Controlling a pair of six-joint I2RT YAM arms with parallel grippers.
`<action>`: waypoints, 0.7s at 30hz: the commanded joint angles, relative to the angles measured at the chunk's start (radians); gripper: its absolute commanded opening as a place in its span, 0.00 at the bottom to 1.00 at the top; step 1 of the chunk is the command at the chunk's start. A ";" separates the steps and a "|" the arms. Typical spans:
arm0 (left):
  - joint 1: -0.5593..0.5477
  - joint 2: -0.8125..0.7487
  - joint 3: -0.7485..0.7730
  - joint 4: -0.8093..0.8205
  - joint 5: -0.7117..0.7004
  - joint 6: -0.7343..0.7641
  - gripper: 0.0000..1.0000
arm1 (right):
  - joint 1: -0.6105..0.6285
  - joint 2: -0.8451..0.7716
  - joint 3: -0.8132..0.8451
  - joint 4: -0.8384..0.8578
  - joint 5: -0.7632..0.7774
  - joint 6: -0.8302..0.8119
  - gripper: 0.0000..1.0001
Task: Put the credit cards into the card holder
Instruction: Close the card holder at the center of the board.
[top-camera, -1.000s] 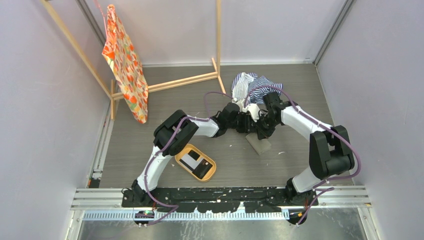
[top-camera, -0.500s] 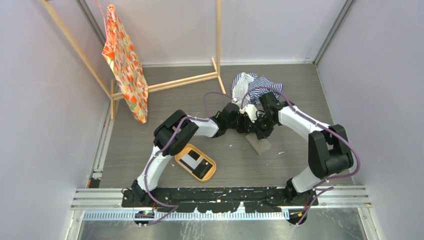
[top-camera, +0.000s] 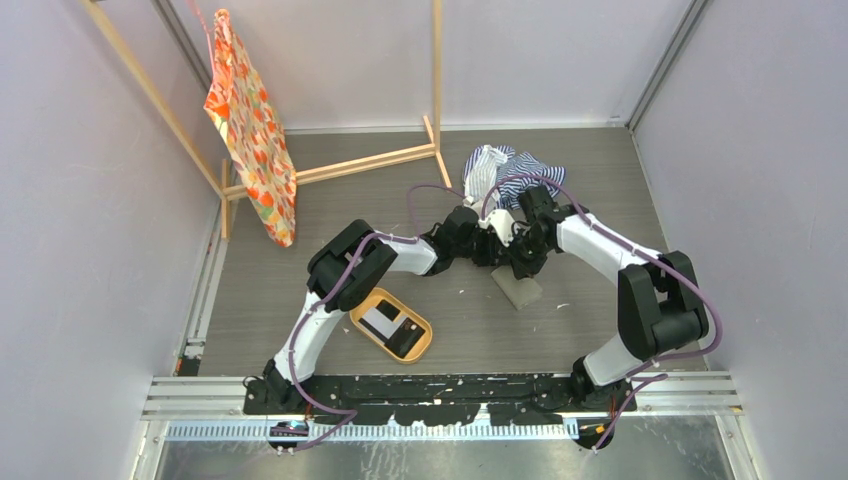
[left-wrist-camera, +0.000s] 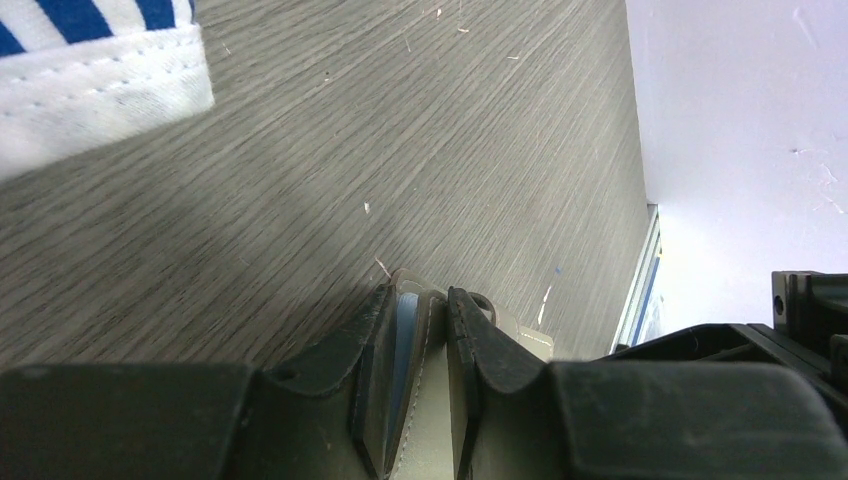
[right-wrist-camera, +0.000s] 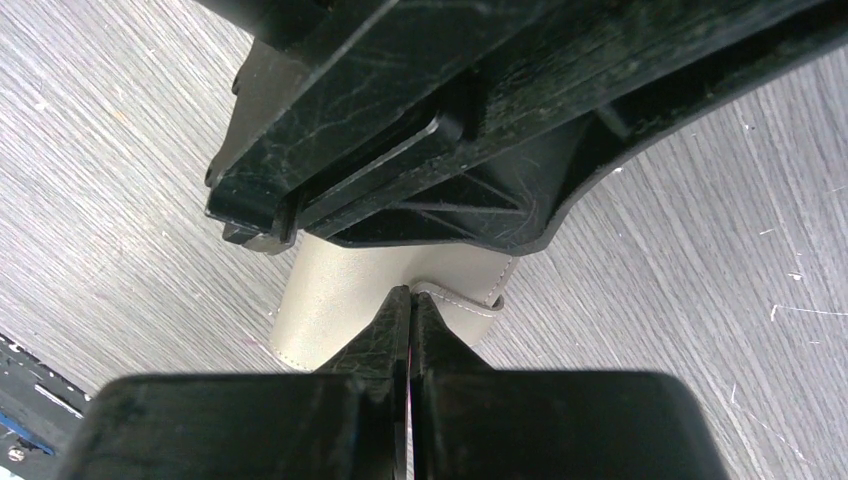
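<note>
My left gripper (left-wrist-camera: 418, 295) is shut on the card holder (left-wrist-camera: 432, 415), a grey-beige wallet with a pale blue inside, held broad face up, low at the table top. In the right wrist view the card holder (right-wrist-camera: 330, 300) shows under the left gripper (right-wrist-camera: 400, 120). My right gripper (right-wrist-camera: 410, 292) is shut on a thin credit card seen edge-on as a pale line, its tips touching the holder's fold. In the top view both grippers meet mid-table (top-camera: 500, 243). A white card (top-camera: 378, 320) and a black card (top-camera: 403, 338) lie in the orange tray (top-camera: 362, 326).
A blue-striped cloth (top-camera: 505, 170) lies just behind the grippers and shows in the left wrist view (left-wrist-camera: 90, 80). A grey rectangular thing (top-camera: 516, 288) lies in front of them. A wooden frame (top-camera: 380, 160) with an orange patterned cloth (top-camera: 250, 130) stands at the back left.
The right gripper has stayed where it was. The left arm and the tray have not moved.
</note>
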 joint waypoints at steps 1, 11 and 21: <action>-0.020 0.106 -0.067 -0.282 -0.022 0.069 0.24 | 0.020 0.001 -0.067 -0.069 0.047 -0.027 0.01; -0.020 0.105 -0.064 -0.281 -0.016 0.066 0.24 | 0.051 -0.033 -0.132 -0.056 0.089 -0.055 0.01; -0.020 0.090 -0.074 -0.270 -0.005 0.060 0.24 | 0.053 -0.057 -0.165 -0.069 0.090 -0.078 0.01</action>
